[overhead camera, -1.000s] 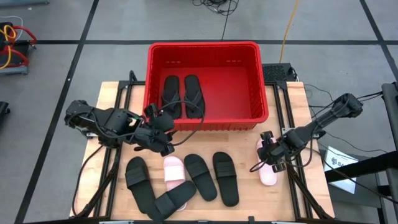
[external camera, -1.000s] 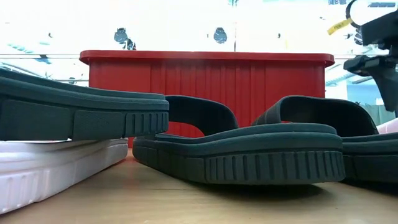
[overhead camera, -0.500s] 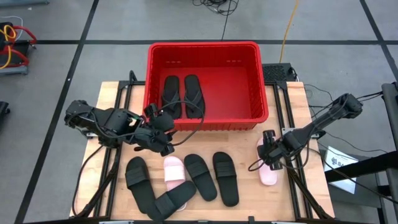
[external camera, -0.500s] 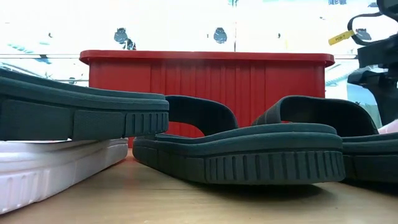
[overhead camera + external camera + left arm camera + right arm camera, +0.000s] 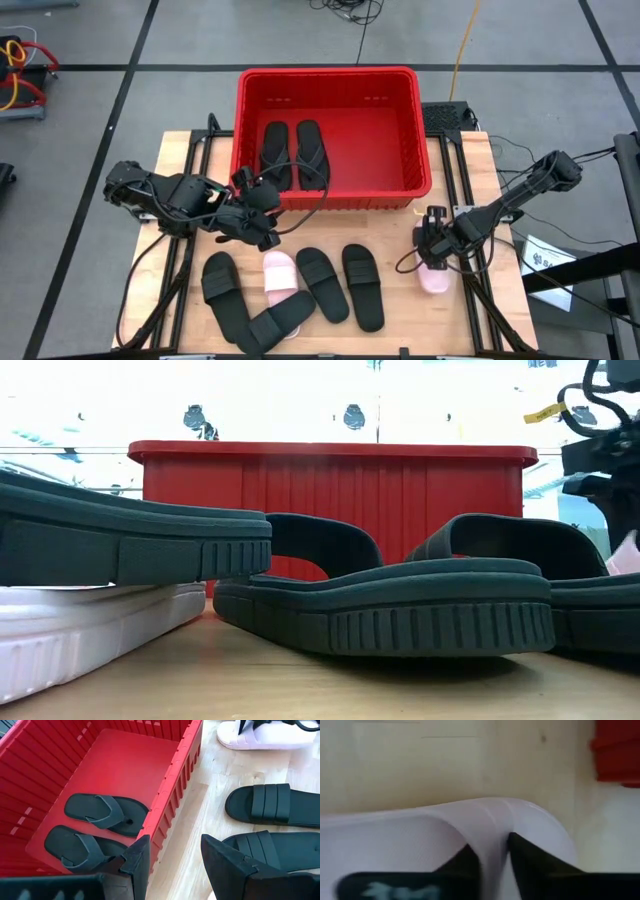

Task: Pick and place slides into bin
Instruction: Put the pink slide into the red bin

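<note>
The red bin [image 5: 330, 80] stands at the table's far middle, and two black flip-flops [image 5: 293, 152] lie flat on its floor. A light pink slide [image 5: 433, 281] lies sole down on the table's right side, with my right gripper [image 5: 432, 250] shut on its strap. My left gripper [image 5: 262, 228] hangs open above the table just in front of the bin's near wall, with nothing between its fingers [image 5: 137, 865]. Several black slides [image 5: 363, 285] and another pink slide [image 5: 280, 272] lie in a row near the table's front edge. My right gripper pinches the pink slide's arched strap [image 5: 492, 837] between its two fingers [image 5: 522, 857], at the strap's edge. The fingers come steeply from above and point down. The slide's sole rests on the table.
One black slide [image 5: 282, 316] lies across the heel ends of its neighbours at the front left. In the low view, black slides [image 5: 400, 600] fill the foreground before the bin's wall [image 5: 330, 490]. Bare wood lies between the row of slides and the bin.
My right gripper has sunk onto the pink slide at the table's right and has rolled about its wrist while coming down. The slide lies where it was. My left arm has kept still.
</note>
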Action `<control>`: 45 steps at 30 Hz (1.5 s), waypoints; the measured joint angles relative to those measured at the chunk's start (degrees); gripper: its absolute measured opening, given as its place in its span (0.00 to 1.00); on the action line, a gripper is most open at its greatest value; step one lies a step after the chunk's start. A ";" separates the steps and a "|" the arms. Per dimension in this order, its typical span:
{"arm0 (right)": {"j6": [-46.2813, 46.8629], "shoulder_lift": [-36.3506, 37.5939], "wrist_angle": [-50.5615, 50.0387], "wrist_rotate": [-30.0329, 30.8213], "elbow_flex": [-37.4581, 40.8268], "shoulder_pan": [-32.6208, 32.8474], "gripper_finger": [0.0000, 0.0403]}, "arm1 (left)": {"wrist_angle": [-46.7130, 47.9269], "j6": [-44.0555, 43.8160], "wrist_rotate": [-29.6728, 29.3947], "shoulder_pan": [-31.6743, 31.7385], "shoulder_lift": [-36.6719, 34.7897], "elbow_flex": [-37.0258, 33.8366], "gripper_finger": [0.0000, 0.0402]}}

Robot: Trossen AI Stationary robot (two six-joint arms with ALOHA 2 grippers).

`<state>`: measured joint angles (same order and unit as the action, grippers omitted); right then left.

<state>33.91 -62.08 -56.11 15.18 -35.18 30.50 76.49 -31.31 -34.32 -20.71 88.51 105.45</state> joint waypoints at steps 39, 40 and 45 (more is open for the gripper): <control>-28.95 0.00 14.65 8.22 -32.94 -0.16 0.00 | -3.45 14.28 2.92 -0.02 0.00 0.00 0.42; -33.47 0.00 16.67 9.33 -32.94 -0.33 0.00 | -4.63 16.00 3.04 -0.02 0.00 0.00 0.42; -55.34 0.00 28.04 11.83 -32.94 -2.35 0.00 | -11.25 25.43 7.73 0.17 0.00 -0.01 0.42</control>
<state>-21.44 -62.08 -28.08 27.01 -68.12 28.15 65.24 -5.88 -26.58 -20.53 88.51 105.44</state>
